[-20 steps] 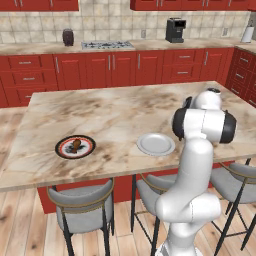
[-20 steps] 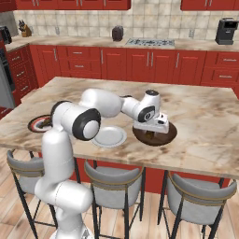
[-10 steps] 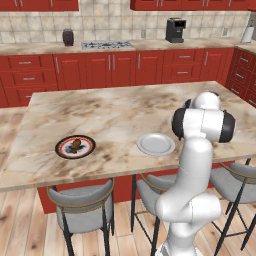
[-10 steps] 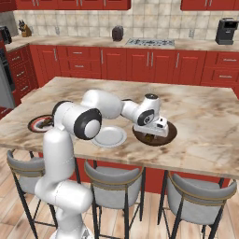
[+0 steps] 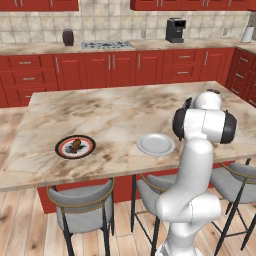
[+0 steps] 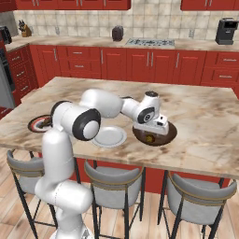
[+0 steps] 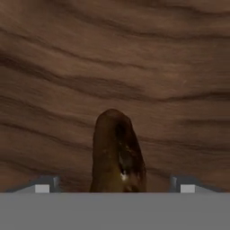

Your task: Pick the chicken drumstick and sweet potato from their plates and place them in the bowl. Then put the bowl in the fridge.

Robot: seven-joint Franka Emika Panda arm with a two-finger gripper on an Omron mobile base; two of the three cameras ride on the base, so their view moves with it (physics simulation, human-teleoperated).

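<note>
Sweet potato (image 7: 117, 152) is lying in the bowl (image 6: 168, 134), tool (image 6: 156, 131) spread wide over it. Next you lift clear and fetch the drumstick (image 5: 76, 145) off its red-ringed plate (image 5: 75, 147).

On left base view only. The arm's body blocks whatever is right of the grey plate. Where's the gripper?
Observer: The right base view has the hand low over the bowl, which sits beside the pale plate.
Operator: Holding anything?
Observer: No. In the hand view the gripper is open, its fingertips set wide with a gap on each side of the sweet potato.
Operator: Potato in the bowl then?
Observer: Yes, it lies on the bowl's wood-grain floor.
</note>
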